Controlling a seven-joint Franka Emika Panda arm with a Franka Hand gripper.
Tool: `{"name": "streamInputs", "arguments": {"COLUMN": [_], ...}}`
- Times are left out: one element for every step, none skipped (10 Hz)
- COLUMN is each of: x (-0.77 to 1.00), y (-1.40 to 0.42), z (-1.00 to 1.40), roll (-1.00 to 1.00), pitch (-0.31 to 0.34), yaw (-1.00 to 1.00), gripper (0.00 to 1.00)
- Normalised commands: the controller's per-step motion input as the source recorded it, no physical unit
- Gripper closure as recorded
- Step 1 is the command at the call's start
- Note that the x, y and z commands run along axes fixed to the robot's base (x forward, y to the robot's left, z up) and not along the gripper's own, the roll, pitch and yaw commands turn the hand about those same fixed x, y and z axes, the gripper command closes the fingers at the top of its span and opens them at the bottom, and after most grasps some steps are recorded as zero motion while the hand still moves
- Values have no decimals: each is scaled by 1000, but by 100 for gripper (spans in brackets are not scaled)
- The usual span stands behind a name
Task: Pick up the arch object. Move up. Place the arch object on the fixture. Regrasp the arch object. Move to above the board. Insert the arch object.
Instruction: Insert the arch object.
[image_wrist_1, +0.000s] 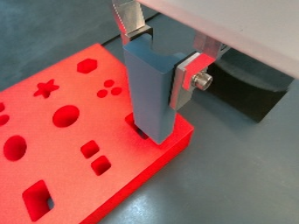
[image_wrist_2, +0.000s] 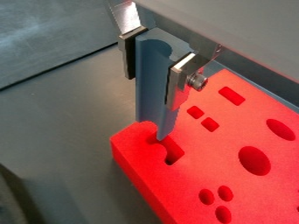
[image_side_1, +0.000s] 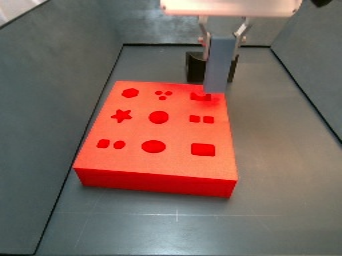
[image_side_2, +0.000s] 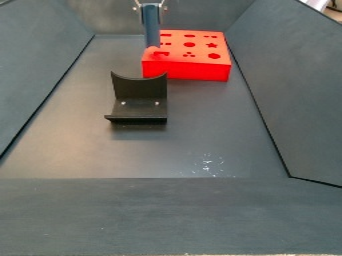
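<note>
hand (image_wrist_1: 160, 54) clamped on arch object (image_wrist_1: 153, 92), upright, lower end above a recess at the board (image_wrist_1: 70, 149) corner. fixture (image_side_2: 138, 99) stands apart at 7 o'clock of board. dark grey surface (image_side_2: 201, 150), sloped walls around.

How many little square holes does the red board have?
2. The square holes sit side by side on the board, between the rounded rectangle hole and the corner where the hand holds the arch object upright. None seems hidden.
</note>
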Motion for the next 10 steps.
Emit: {"name": "streamInputs", "arguments": {"x": [17,77,26,0,-11,0,0,-469,-323,0], "y": [-117,-149,0,343,326,126,0,-14,-43,0], "z": [-397,-160,-134,-57,-20,0,-51,-251,-126,0], "roll": [0,0,0,0,0,0,20,106,41,0], "pitch": [-164,-109,-37,0,6,0,0,-10,-20,-10], "yaw": [57,66,17,0,0,0,0,-46,-49,0], "gripper": [100,100,100,100,100,100,100,100,100,100]}}
